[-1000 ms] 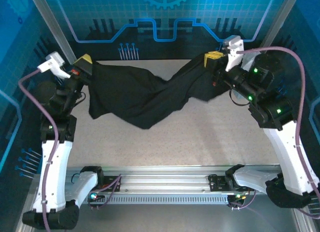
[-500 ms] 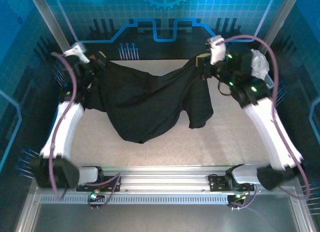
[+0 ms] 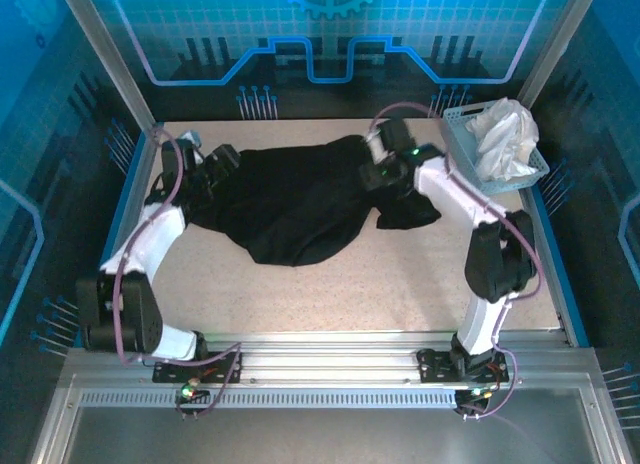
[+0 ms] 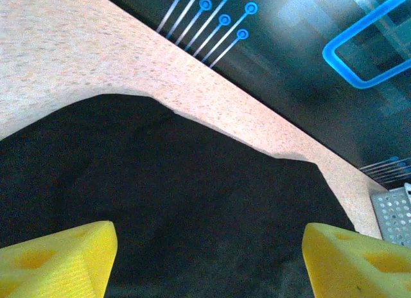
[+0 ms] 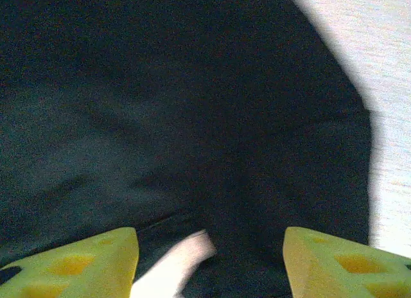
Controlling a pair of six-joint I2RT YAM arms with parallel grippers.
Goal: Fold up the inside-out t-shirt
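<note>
Inside-out t-shirt (image 3: 290,209) lies beneath left gripper (image 4: 209,246) and right gripper (image 5: 210,246), both spread wide, empty.

The inside-out t-shirt (image 3: 290,199) lies on the far half of the surface (image 3: 350,284), reaching from the left side to a little right of the middle, with bare surface before it toward the arm bases. The left end effector (image 3: 218,166) is at its left edge and the right end effector (image 3: 375,174) over its right part, most of the garment between them. A basket (image 3: 455,134) stands in the far right corner, to the right of the t-shirt, with a cloth (image 3: 500,134) in it.
</note>
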